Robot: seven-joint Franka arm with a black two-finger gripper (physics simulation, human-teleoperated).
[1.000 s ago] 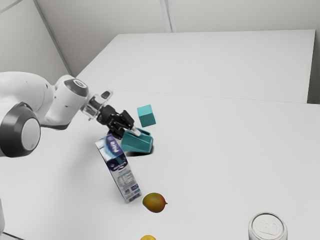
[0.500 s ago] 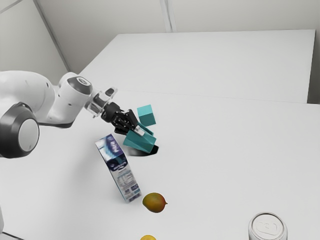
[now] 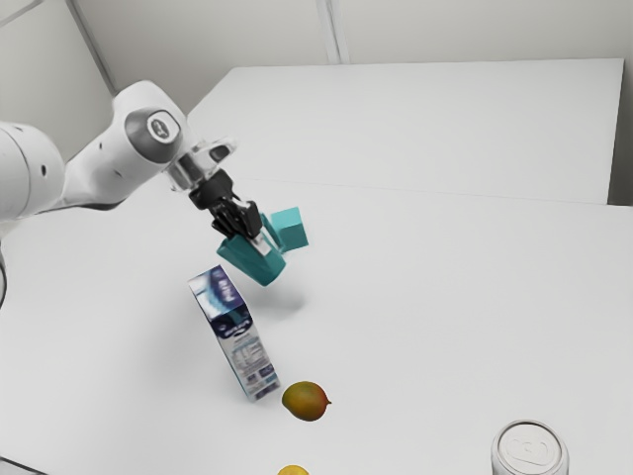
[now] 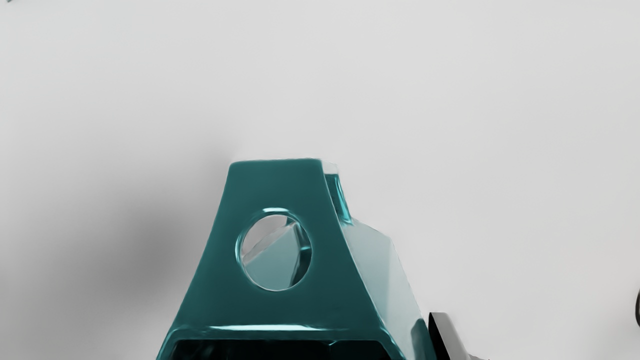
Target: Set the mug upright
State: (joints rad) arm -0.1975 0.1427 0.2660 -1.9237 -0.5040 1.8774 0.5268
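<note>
Exterior view: cube [image 3: 292,229], carton [image 3: 235,332] near mug [image 3: 249,261].

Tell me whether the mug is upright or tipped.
Tipped: in the exterior view, the mug hangs aslant in the gripper, raised off the table, its shadow falling apart from it.

Teal mug [image 3: 249,263], tilted, in grip of end effector [image 3: 260,240], above wht tbl [image 3: 445,297]
</note>
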